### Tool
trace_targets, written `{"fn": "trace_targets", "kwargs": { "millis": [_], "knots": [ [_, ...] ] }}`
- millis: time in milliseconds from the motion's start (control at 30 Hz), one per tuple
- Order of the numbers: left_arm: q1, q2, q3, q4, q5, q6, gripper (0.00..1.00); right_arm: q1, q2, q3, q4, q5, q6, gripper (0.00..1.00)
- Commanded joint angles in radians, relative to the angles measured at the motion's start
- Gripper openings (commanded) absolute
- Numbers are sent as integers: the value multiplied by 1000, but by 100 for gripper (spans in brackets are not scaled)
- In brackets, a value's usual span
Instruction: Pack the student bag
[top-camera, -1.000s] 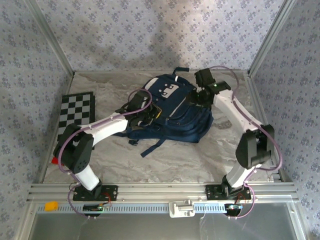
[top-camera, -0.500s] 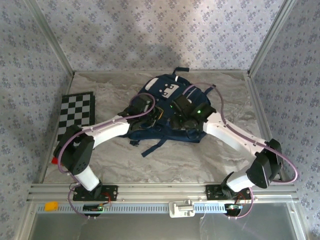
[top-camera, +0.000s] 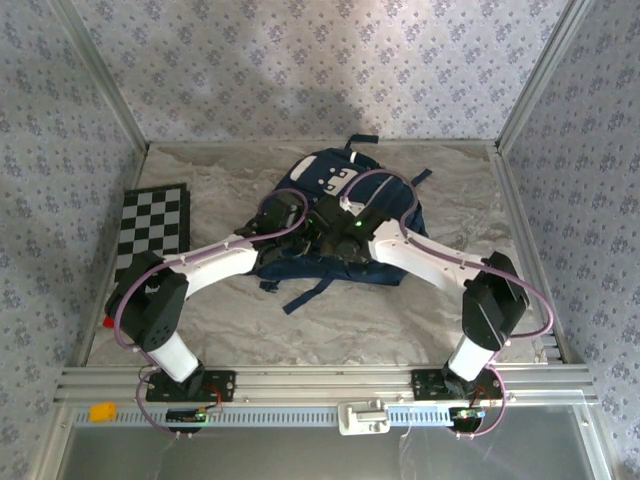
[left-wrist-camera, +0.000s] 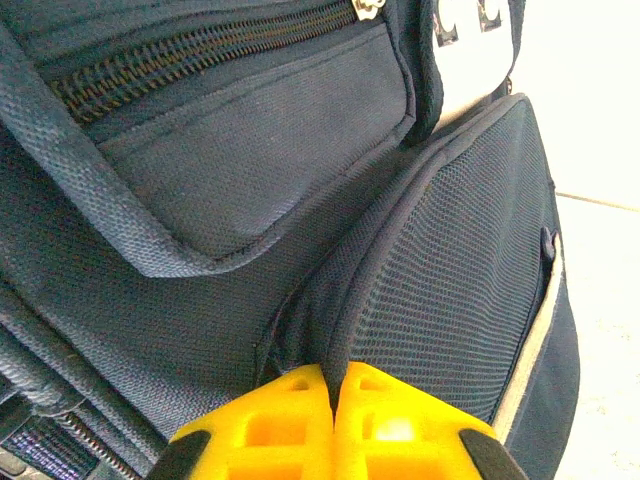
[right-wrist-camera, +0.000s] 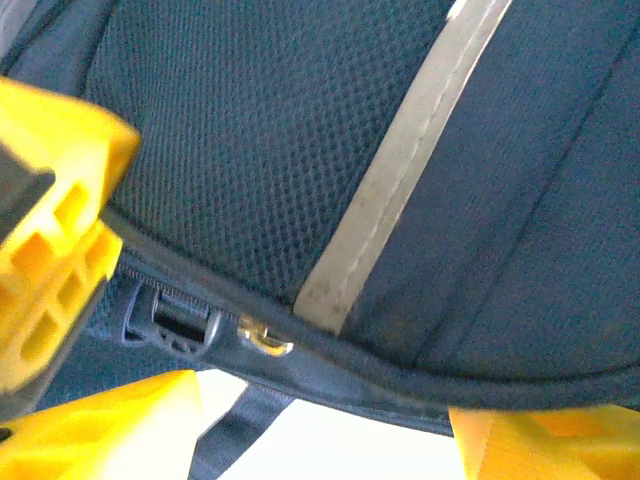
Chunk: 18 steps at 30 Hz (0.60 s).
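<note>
"Marble-look table (top-camera: 400, 310) first. What lies on it?"

"The student bag (top-camera: 305, 172), navy with white-grey patches. It is flat at the middle of the far half, with a dark strap trailing toward the near side. A black-and-white checkerboard (top-camera: 152, 235) lies well apart from it at the left edge."

"And the arms?"

"Both reach in and meet over the bag's middle."

"How is the left pincer (left-wrist-camera: 332, 400)?"

"Its yellow fingers are pressed together on a fold of the bag's fabric, at the seam beside a mesh pocket (left-wrist-camera: 460, 290)."

"And the right pincer (right-wrist-camera: 290, 350)?"

"Spread wide. The bag's zipped edge runs across the gap between the fingers, close to the camera."

"Anything smaller there?"

"A pale strip of piping (right-wrist-camera: 400, 180) runs over the mesh, and a shiny gold-coloured zip pull (right-wrist-camera: 170, 322) sits just beside the left finger."
</note>
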Motion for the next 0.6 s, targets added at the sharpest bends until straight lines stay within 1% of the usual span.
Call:
{"fn": "trace_targets", "kwargs": {
  "millis": [0, 133, 200, 267, 367, 433, 467, 567],
  "knots": [
    [-16, -39, 2, 19, 9, -26, 0, -2, 22, 36, -95, 129, 95, 67],
    [-8, -42, 5, -19, -30, -12, 0, 1, -17, 9, -147, 151, 110, 62],
    [-5, -39, 9, -24, -38, -7, 0, -12, -47, -23, -153, 119, 85, 59],
    [-2, -28, 20, -25, -37, -1, 0, -31, -72, -46, -181, 97, 67, 54],
    [-1, -16, 37, -43, -33, 6, 0, -39, -137, -98, -182, 91, -7, 50],
    [-2, -13, 37, -40, -25, 2, 0, -56, -164, -116, -164, 41, -63, 47],
    [-1, -13, 36, -34, -11, -6, 0, -59, -169, -123, -114, 19, -119, 46],
    [-11, -18, 26, 8, 6, -23, 0, -15, -140, -92, -106, -5, -54, 49]
  ]
}}
